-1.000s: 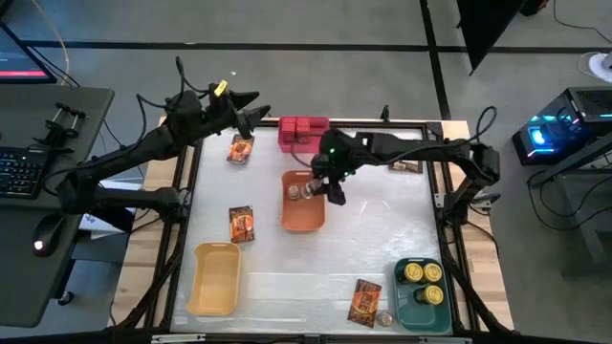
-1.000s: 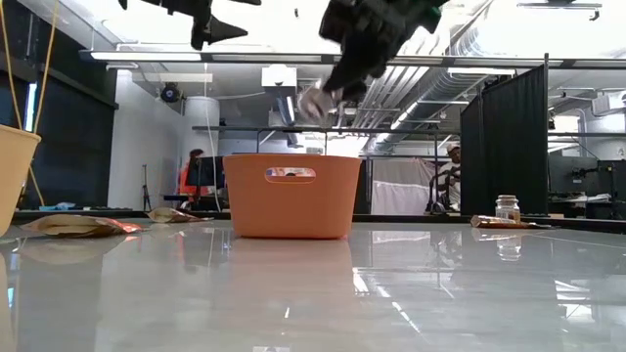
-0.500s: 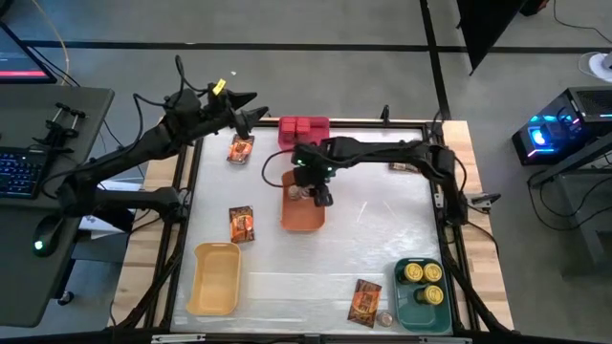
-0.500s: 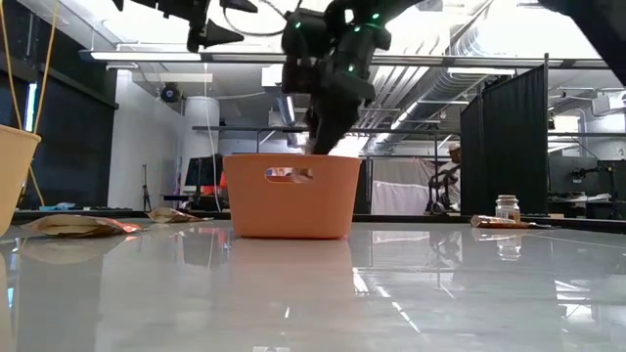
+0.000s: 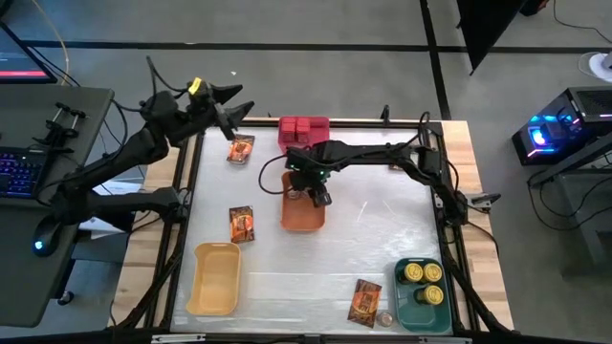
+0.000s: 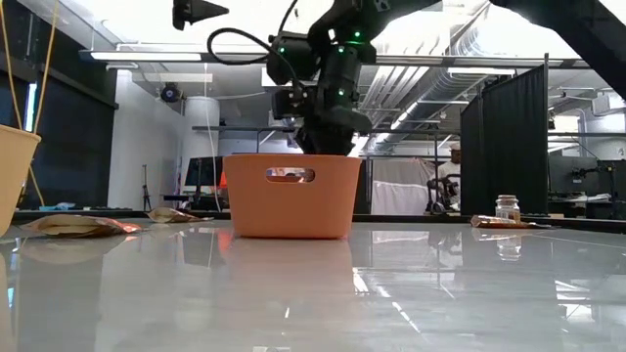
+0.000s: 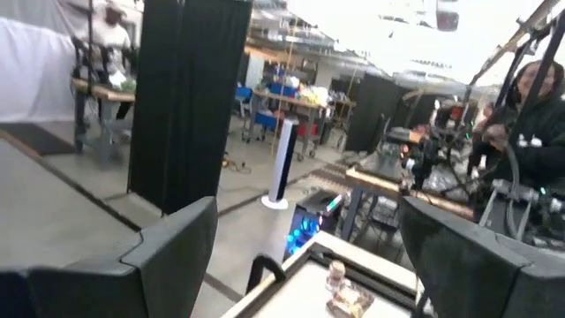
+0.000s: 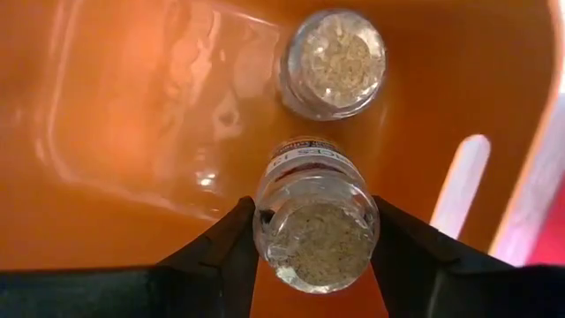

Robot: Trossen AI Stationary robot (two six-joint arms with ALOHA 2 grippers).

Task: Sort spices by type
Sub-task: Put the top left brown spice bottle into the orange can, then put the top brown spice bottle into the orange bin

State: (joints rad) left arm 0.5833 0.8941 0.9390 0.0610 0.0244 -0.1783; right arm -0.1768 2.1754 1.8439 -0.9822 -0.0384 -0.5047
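My right gripper (image 5: 316, 194) reaches down into the orange bin (image 5: 302, 216) and is shut on a tiny glass jar of pale grains (image 8: 316, 231). A second such jar (image 8: 334, 62) stands on the bin's floor beside it. My left gripper (image 5: 232, 99) hangs open in the air past the table's far left corner, above a printed packet (image 5: 240, 149). Red boxes (image 5: 304, 131) sit at the far edge. Two more packets (image 5: 241, 224) (image 5: 363, 302) lie flat on the table. Yellow-topped tins (image 5: 422, 279) sit in the green bin (image 5: 403, 304). My right gripper pinches the jar by its round side wall (image 8: 265, 221), one finger (image 8: 221, 252) on each side. The fingers come from above, pointing down into the orange bin. The jar stands along the fingers, one end toward the wrist camera. Whether it rests on the bin's floor, I cannot tell.
An empty yellow bin (image 5: 215, 277) stands near the left near corner. A loose jar (image 5: 384, 318) sits by the green bin. Another jar (image 6: 507, 207) and a packet (image 6: 494, 222) lie near the far right edge. Open tabletop lies in the middle and right.
My right gripper has carried the jar toward the table's left and down, from above the orange bin to inside its rim, still shut on it. My left gripper has drawn back toward the table's left, staying open.
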